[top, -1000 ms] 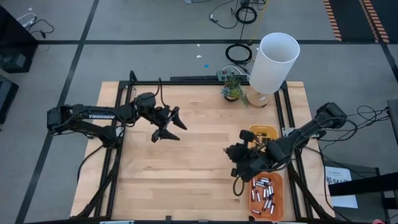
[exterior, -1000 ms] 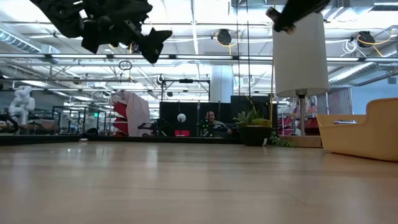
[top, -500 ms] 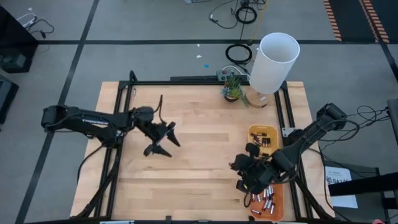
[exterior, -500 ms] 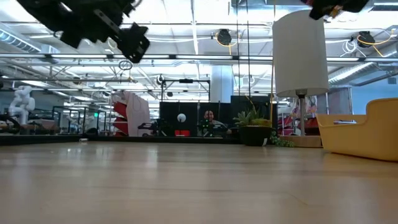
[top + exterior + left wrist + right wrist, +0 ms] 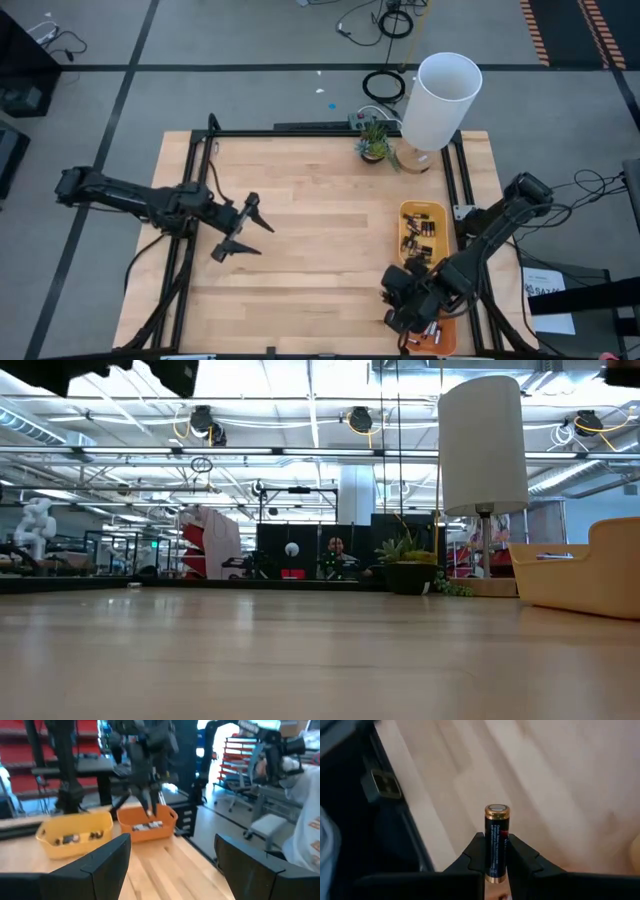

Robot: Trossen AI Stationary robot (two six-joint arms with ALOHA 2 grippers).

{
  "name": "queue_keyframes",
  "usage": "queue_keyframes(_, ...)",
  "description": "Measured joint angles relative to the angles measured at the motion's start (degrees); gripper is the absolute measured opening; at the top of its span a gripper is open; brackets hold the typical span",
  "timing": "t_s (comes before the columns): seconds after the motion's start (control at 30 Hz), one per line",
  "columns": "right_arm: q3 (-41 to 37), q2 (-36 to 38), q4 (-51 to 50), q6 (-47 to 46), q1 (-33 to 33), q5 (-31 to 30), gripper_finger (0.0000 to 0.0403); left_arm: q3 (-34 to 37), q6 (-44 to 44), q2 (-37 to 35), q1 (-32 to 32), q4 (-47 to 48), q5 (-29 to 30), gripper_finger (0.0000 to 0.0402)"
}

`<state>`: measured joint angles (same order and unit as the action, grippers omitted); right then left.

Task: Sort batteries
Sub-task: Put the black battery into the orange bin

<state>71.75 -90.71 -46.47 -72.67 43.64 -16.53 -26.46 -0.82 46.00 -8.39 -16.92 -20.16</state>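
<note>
Clamped between the right fingers (image 5: 493, 856), a dark gold-capped battery (image 5: 496, 840) stands upright above the near-right corner of the worktop (image 5: 310, 220), just left of the orange tray (image 5: 446, 330) of loose batteries (image 5: 434, 331). Beside it the yellow tray (image 5: 424, 212) holds more cells, while the left fingers (image 5: 240, 226) hang spread and empty near the worktop's left edge.

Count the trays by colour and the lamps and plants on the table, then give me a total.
Yellow tray: 1
Orange tray: 1
Lamp: 1
Plant: 1
Total: 4
</note>
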Motion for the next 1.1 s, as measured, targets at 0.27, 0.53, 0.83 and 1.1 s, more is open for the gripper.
queue_keyframes(0.27, 0.0, -3.0, -0.5, -3.8, 0.0, 11.3, 0.0028, 0.0, 0.5, -1.8, -2.2, 0.1, 2.3, 0.0295)
queue_keyframes(0.53, 0.0, -3.1, -13.1, -11.9, 3.1, 22.2, 0.0028, 0.0, 2.0, -2.6, -6.5, 2.2, 11.4, 0.0295)
queue_keyframes(0.83, 0.0, -3.3, -18.5, -12.9, 3.8, 24.0, 0.0107, 0.0, 7.2, -11.4, -10.5, 17.2, 35.1, 0.0295)
queue_keyframes(1.1, 0.0, -2.9, -24.1, -7.2, -0.2, 34.8, 0.0232, 0.0, 2.6, -16.9, -12.8, 18.3, 38.8, 0.0295)
